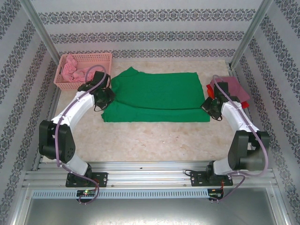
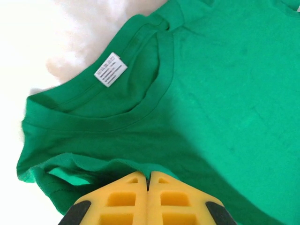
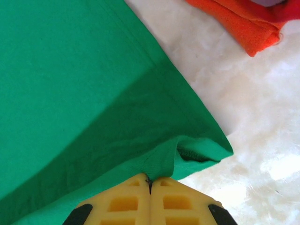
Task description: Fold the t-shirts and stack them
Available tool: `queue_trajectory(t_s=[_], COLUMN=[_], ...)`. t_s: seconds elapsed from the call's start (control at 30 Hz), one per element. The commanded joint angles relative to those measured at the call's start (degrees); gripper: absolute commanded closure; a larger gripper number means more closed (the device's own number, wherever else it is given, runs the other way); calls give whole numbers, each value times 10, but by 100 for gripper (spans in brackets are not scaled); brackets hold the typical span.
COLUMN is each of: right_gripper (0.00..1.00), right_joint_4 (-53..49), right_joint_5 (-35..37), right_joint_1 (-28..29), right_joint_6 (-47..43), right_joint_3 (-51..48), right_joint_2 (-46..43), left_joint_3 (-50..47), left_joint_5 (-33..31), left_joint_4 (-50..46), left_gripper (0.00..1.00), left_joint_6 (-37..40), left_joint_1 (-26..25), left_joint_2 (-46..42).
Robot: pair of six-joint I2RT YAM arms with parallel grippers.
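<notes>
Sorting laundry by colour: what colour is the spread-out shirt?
The shirt is bright green, clearest in the top view.

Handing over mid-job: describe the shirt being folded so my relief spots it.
On the table, look dead centre. The green t-shirt lies spread wide there. Its neighbours are pink shirts in the far-left basket and a red-and-mauve pile at right.

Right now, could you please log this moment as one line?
left pincer: shut on green shirt, collar end | right pincer: shut on its hem corner
</notes>
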Motion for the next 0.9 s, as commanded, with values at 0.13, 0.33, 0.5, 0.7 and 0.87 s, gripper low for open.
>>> queue_trajectory(t_s=[0.13, 0.33, 0.5, 0.7, 0.87], right_gripper=[100, 100, 100, 100, 100], right_joint_4=[11, 16, 20, 24, 21], right_joint_5=[4, 5, 18, 15, 13], right_joint_1=[-2, -1, -1, -1, -1], right_joint_6=[-17, -15, -14, -16, -17], right_joint_3=[51, 80, 102, 134, 157], right_joint_2=[57, 105, 137, 172, 198], left_joint_3=[61, 90, 111, 118, 122], left_joint_5=[12, 14, 17, 14, 15], left_joint_4=[-6, -9, -14, -14, -11], left_gripper=[100, 100, 100, 100, 100], left_joint_6=[37, 43, 47, 48, 50], left_joint_1=[12, 16, 21, 26, 30], left_joint_2=[61, 96, 121, 128, 136])
